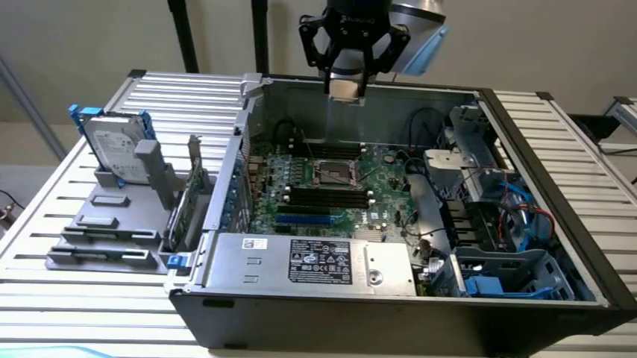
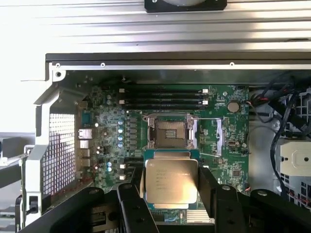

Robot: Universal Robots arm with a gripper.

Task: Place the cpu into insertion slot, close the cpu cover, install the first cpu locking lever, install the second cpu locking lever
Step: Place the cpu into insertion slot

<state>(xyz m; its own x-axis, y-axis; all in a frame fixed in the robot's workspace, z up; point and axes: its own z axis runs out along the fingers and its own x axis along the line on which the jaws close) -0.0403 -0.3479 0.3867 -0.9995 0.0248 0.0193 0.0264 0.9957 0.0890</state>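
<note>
Fingers clamp the cpu by two opposite edges, holding it above the open computer case, well apart from the insertion slot on the green motherboard. The chip looks light, stiff, thin and fragile; gripping its edges suits it.

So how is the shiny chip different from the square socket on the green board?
The chip has a pale, silvery face; the socket is darker inside with a metal rim. The chip is held up in the gripper; the socket sits on the board. Both are square.
</note>
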